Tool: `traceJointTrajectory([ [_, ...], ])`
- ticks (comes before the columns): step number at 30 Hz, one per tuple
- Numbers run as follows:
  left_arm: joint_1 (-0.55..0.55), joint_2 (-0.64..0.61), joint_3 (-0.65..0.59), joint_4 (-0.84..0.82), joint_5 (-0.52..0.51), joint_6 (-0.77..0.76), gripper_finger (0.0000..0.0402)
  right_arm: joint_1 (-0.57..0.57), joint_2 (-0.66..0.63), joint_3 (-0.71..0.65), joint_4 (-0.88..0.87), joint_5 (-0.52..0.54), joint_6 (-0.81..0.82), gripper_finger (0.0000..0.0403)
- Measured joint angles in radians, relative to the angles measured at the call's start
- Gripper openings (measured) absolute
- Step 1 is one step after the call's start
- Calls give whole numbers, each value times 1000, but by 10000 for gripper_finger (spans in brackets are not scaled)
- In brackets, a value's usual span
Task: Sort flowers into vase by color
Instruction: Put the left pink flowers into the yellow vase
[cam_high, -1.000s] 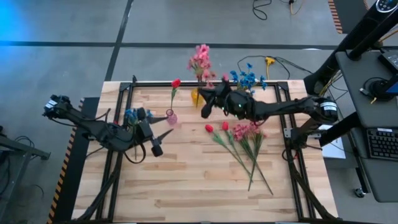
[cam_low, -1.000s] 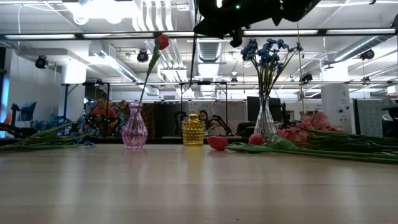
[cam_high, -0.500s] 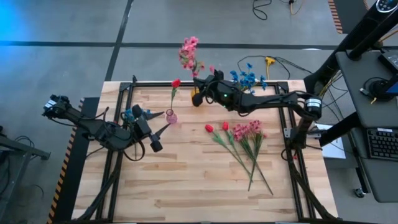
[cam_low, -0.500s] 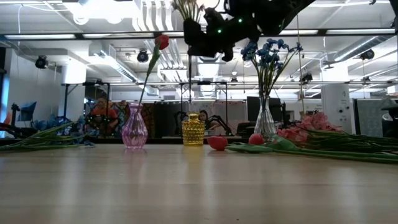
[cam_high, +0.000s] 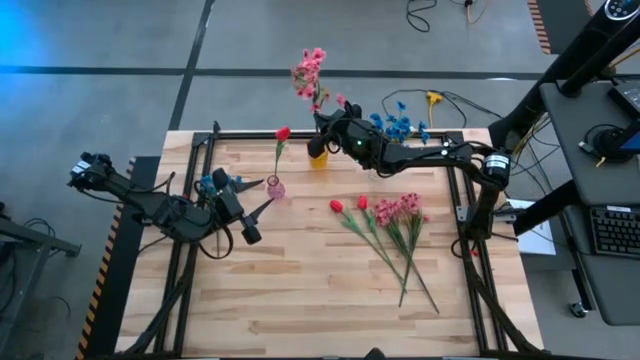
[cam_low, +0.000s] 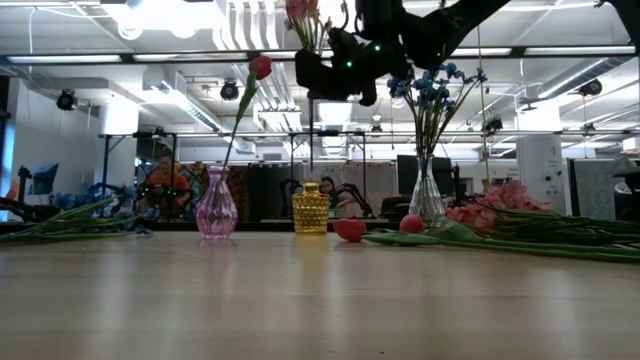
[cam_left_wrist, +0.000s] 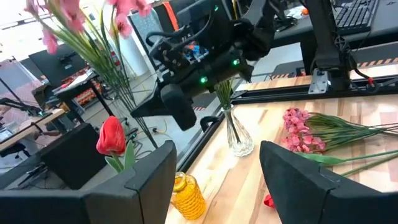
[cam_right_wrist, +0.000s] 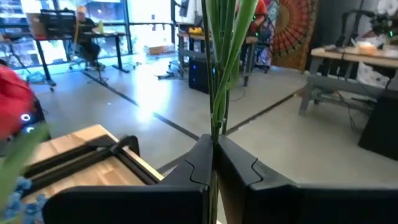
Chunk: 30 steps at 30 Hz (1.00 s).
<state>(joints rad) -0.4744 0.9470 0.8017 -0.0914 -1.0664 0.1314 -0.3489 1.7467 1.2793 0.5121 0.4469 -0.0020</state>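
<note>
My right gripper (cam_high: 325, 126) is shut on a bunch of pink flowers (cam_high: 308, 72), high above the yellow vase (cam_high: 318, 156) at the table's far edge; it also shows in the low view (cam_low: 322, 72). A red flower (cam_high: 283, 133) stands with its stem in the pink vase (cam_high: 276, 188). Blue flowers (cam_high: 398, 125) stand in the clear vase (cam_low: 426, 196). Red flowers (cam_high: 346, 206) and pink flowers (cam_high: 400, 210) lie on the table. My left gripper (cam_high: 256, 216) is open and empty next to the pink vase. My right gripper pinches the bunch's green stems (cam_right_wrist: 215, 127) between its two fingers, well below the blooms. The fingers (cam_left_wrist: 176, 104) come roughly level from the table's right and lie across the stems. The bunch stands nearly upright, blooms up, lifted clear of the table.
Blue flowers (cam_low: 70, 220) lie on the table at the left, under my left arm. A black frame (cam_high: 200, 150) runs along the table's edges. The near half of the wooden table (cam_high: 320, 300) holds only the loose flowers' stem ends.
My right gripper has gone toward the table's far edge and a little left with the pink bunch, stopping above the yellow vase, then come down slightly. The bunch has turned more upright and stays clear of the table.
</note>
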Motion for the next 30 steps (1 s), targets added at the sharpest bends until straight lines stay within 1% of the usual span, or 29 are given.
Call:
traceJointTrajectory([
  [12,0,0,0,-1,0,9,214,-13,52,-1,19,-2,28,9],
  [21,0,0,-2,0,0,17,214,-12,65,-2,18,-1,29,10],
  [30,0,0,-2,0,0,17,214,-12,65,-3,9,-1,55,30],
])
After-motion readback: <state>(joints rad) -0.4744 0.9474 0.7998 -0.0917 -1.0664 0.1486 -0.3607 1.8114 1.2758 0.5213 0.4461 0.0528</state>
